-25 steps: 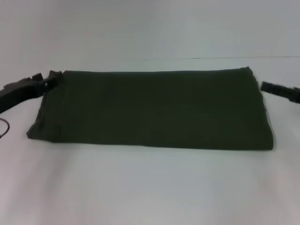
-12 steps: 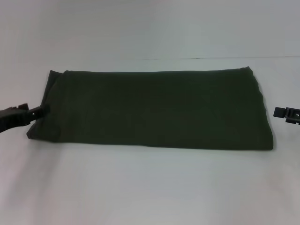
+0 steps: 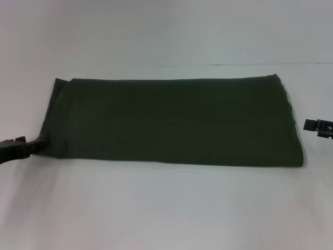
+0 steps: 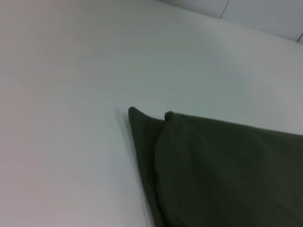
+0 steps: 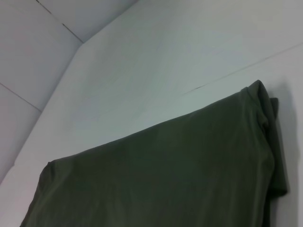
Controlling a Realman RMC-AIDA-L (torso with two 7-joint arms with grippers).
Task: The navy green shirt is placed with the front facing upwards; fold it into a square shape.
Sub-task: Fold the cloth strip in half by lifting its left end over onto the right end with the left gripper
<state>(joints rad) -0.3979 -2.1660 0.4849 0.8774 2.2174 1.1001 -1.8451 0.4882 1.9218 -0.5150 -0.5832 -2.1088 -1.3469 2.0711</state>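
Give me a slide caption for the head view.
Folded navy green shirt on white table, left gripper at its near corner.

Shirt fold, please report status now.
Left gripper at shirt's near left corner. Right gripper off right edge, apart. Shirt a long rectangle. Nothing blocking.

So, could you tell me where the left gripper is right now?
In the head view, the left gripper sits at the near left corner of the folded navy green shirt.
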